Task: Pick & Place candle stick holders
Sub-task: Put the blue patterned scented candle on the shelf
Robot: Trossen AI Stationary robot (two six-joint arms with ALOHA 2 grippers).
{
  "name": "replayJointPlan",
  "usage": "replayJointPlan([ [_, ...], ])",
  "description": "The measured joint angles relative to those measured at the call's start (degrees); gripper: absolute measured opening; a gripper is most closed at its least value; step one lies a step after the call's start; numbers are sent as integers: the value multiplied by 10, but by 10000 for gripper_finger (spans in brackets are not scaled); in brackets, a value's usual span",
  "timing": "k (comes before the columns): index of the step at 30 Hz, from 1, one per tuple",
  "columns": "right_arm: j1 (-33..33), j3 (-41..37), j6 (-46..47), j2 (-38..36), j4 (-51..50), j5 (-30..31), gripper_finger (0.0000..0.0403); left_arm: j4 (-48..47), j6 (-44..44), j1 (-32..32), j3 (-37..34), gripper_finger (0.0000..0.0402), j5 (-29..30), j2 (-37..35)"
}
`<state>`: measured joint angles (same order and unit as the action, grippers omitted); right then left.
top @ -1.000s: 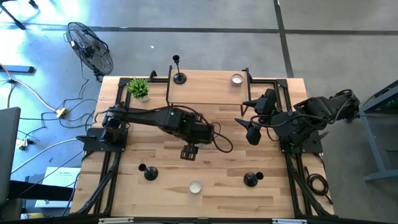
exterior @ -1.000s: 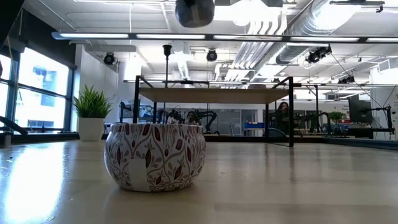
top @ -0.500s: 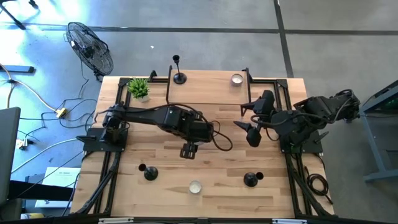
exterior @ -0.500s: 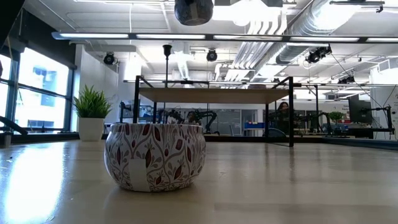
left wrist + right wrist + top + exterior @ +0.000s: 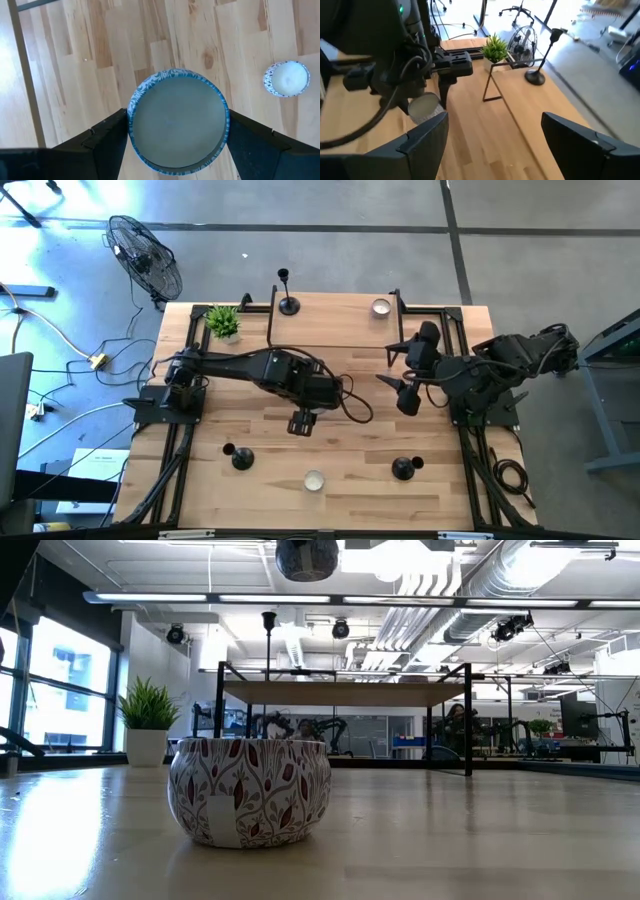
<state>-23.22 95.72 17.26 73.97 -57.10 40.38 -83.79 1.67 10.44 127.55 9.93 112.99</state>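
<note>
Easing slightly back toward its own side, left gripper (image 5: 300,422) stays clamped wide on 1 tealight cup (image 5: 177,122) above mid-table, right gripper (image 5: 405,398) waits spread and empty, candle stick holders (image 5: 240,458) untouched, placement pending.

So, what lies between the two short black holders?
One tealight cup stands between the left holder and the right holder, touching neither; the high view shows it.
</note>
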Motion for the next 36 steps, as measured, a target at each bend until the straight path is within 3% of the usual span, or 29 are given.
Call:
replayJointPlan([
  [9, 0, 0, -85, 0, 44, 21, 312, 0, 0, 0, 0, 280, 1, 0],
  [14, 0, 0, -88, 0, 51, 21, 312, 0, 0, 0, 0, 280, 1, 0],
  [24, 59, 0, -57, 6, 42, -123, 312, 0, -5, 0, 0, 280, 1, 0],
  [29, 74, 0, -71, 15, 41, -150, 312, 0, -5, 0, 1, 280, 3, 0],
  [36, 87, 0, -110, 23, 40, -154, 312, -2, -4, 0, 55, 280, 28, 0],
])
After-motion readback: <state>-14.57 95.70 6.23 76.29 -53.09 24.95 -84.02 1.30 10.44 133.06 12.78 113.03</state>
